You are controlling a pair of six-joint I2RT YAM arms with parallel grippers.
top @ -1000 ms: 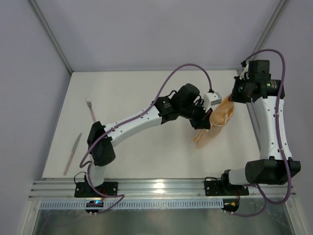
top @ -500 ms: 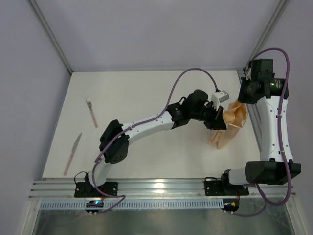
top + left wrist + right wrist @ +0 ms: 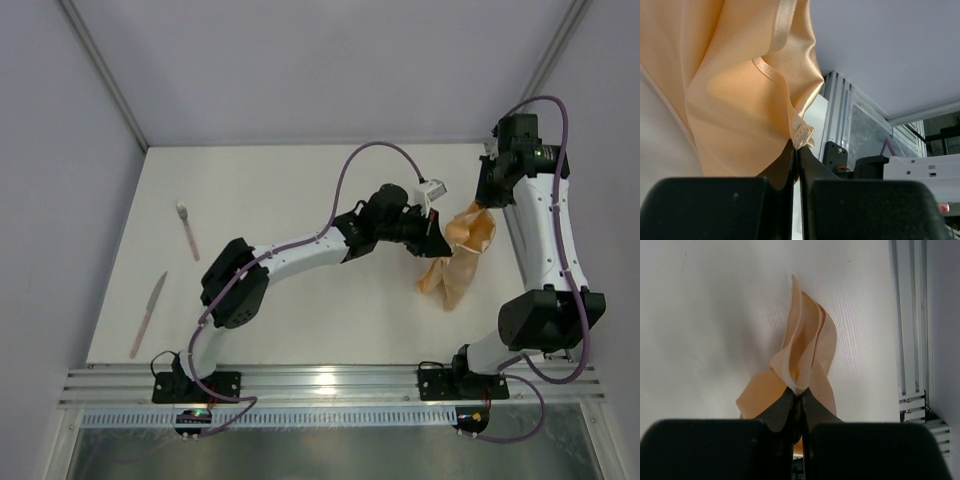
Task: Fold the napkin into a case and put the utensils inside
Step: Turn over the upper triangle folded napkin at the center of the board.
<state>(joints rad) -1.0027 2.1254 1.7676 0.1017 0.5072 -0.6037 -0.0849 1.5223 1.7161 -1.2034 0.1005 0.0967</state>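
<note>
Since half a second ago we have carried the napkin (image 3: 458, 262) a little leftward; it hangs crumpled between our grippers near the right side of the table (image 3: 300, 190). Our left gripper (image 3: 796, 150) is closed on a hemmed corner, and our right gripper (image 3: 799, 394) is pinched tight on a bunched edge. The knife (image 3: 148, 313) and second utensil (image 3: 187, 230) lie far left, well apart from it.

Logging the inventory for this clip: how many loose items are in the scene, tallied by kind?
napkin, peach-orange cloth: 1
knife, pink handle: 1
small-headed utensil, pink handle: 1
Total: 3
</note>
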